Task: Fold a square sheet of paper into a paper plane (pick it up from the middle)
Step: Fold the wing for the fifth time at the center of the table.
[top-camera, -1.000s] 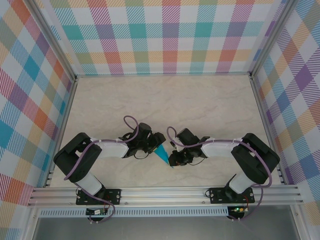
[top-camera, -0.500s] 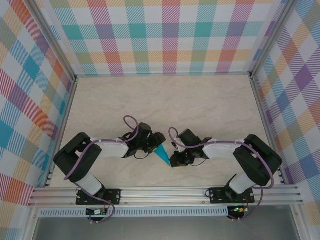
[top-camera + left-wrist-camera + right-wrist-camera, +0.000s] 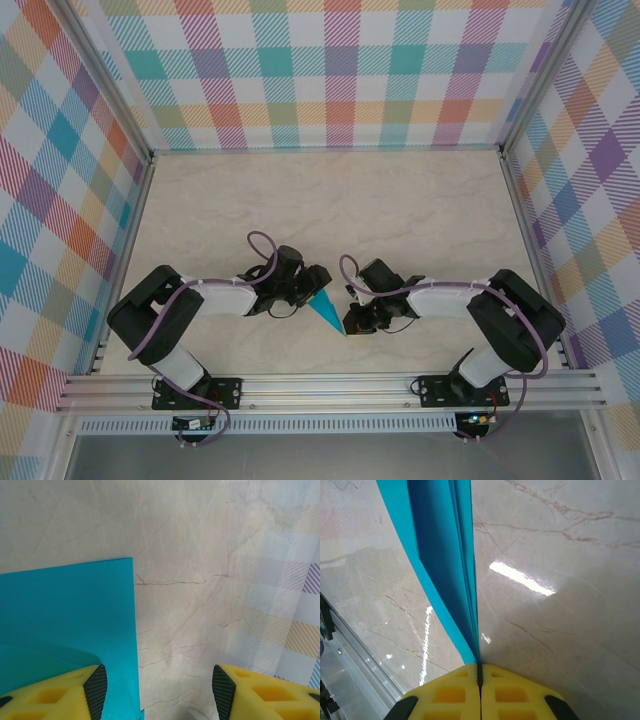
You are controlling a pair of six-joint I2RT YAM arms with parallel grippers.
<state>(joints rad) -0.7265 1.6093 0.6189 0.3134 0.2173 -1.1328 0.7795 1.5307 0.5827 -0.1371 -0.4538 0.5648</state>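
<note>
One teal paper plane [image 3: 327,313] sits by the near edge of the bench [image 3: 400,210] between two hands, the right hand [image 3: 480,672] pinching its sharp tip, the left hand [image 3: 155,692] spread at its wide end.

The pale marbled table [image 3: 400,200] bears a teal paper plane [image 3: 327,313] near its front.

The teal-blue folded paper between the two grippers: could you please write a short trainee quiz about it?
1. True or false: the right gripper is shut on the pointed teal-blue folded paper.
2. The left gripper is: A) shut on the paper, B) open, C) shut with nothing in it?
3. What surface lies under the paper?
Key: 1 true; 2 B; 3 the pale marble-patterned table.
</note>
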